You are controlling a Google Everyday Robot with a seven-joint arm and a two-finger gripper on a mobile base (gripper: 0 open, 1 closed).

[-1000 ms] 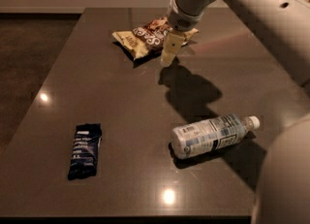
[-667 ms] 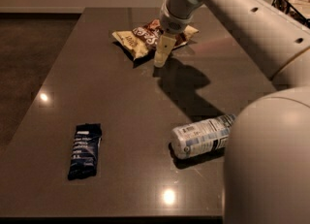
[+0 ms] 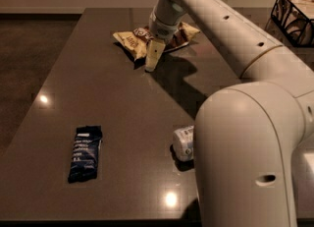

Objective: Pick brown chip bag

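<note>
The brown chip bag (image 3: 131, 40) lies at the far middle of the dark table (image 3: 113, 103). Its pale yellow ends show on either side of my wrist, which covers much of its brown middle. My gripper (image 3: 153, 56) points down at the bag's near edge, just in front of it and low over the table. I cannot tell whether it touches the bag.
A small dark blue bar wrapper (image 3: 85, 152) lies at the front left. A plastic bottle (image 3: 184, 142) lies on its side at the front middle, mostly hidden behind my arm (image 3: 245, 137). A black wire basket (image 3: 294, 17) stands at the far right.
My gripper has moved left and slightly down along the bag's near edge. My arm has swung across the view and now covers most of the bottle. The bag has not moved.
</note>
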